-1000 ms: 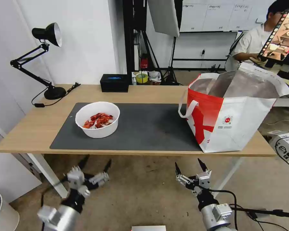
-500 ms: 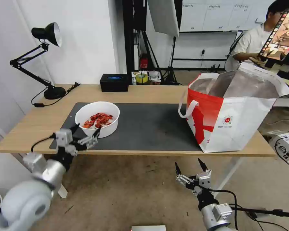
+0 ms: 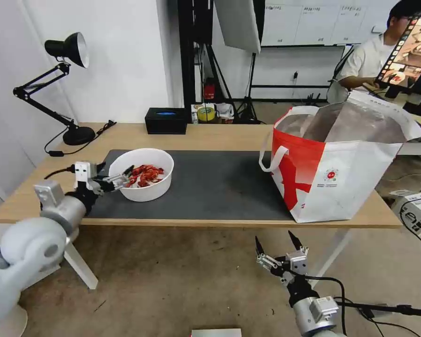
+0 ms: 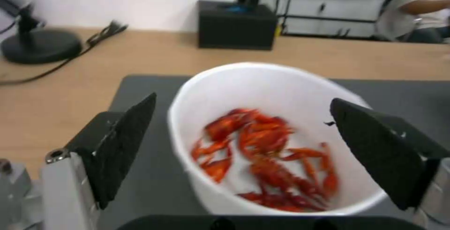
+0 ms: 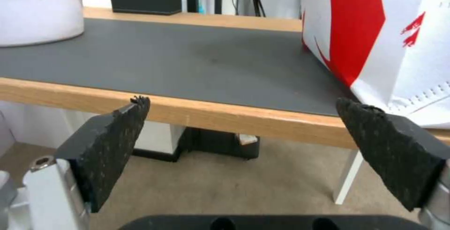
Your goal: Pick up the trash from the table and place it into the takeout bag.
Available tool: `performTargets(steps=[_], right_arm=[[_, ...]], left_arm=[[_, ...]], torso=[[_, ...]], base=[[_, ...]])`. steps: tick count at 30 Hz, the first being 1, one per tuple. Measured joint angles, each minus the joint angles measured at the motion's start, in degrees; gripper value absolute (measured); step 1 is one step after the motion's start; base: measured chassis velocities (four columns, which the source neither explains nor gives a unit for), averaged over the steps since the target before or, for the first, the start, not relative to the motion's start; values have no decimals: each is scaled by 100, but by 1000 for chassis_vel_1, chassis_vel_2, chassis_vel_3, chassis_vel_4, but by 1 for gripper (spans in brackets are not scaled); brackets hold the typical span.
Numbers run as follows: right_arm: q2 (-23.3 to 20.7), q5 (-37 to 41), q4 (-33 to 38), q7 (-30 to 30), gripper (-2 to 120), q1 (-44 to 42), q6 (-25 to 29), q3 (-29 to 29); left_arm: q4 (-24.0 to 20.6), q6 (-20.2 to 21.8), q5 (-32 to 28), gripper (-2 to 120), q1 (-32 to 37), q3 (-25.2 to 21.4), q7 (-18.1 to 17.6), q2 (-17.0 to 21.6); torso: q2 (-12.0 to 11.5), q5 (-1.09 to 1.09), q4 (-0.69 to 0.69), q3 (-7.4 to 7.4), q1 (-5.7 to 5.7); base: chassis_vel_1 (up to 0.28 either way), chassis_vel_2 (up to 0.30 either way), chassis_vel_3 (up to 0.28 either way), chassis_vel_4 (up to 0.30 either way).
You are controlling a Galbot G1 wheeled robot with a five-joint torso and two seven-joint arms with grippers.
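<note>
Spotted a white round bowl (image 3: 142, 174) sitting on the left part of the dark grey mat (image 3: 210, 185), on the light-wood table (image 3: 210, 135). Held a heap of red crayfish shells (image 3: 144, 174), piled toward the near side in the left wrist view (image 4: 262, 152); rest of the inside looked plain white. Couldn't tell if anything lay under the shells.

Found the takeout bag (image 3: 334, 180) standing upright at the right end of the table, partly on the mat, mouth wide open, silver lining showing. Couldn't see its contents at all, since the near wall blocked the bottom. Got its top cut off in the right wrist view (image 5: 379, 36), just red-and-white wall there.

Had the left gripper (image 3: 113, 178) up at bowl height, right at the bowl's left rim, fingers spread wide. Looked in the left wrist view (image 4: 244, 152) like one finger sat outside the wall and the other hung over the inside, nothing pinched. Couldn't say for sure about contact with the rim.

Saw the right gripper (image 3: 278, 248) low, in front of and below the table edge, fingers spread wide too, nothing between them (image 5: 244, 152).

Also noticed a black box (image 3: 166, 120) and a black desk lamp (image 3: 63, 89) along the back edge, well apart from the bowl.
</note>
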Motion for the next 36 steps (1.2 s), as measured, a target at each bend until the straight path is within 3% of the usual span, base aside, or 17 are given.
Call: performTargets(steps=[7,19,30,36], right_arm=[[0,1,1,0,100,0,0,1],[0,1,2,0,100,0,-1,1],[0,1,1,0,100,0,0,1],[0,1,2,0,100,0,0,1]], left_arm=[[480,650,-752,100,-634,335,-27,17],[1015,1342,-1597,100,-1363,808,-214,-40],[1507,1758,-2110,100,-2468,1731,-854,-332],[1633,1994,-2287,100,-2714,1936,-1177,-412]], torso=[[0,0,-2,0,0],[0,1,-2,0,0],[1,1,-3,0,0],[1,1,-2,0,0]], base=[[0,0,0,0],[0,0,0,0],[0,0,0,0],[0,0,0,0]])
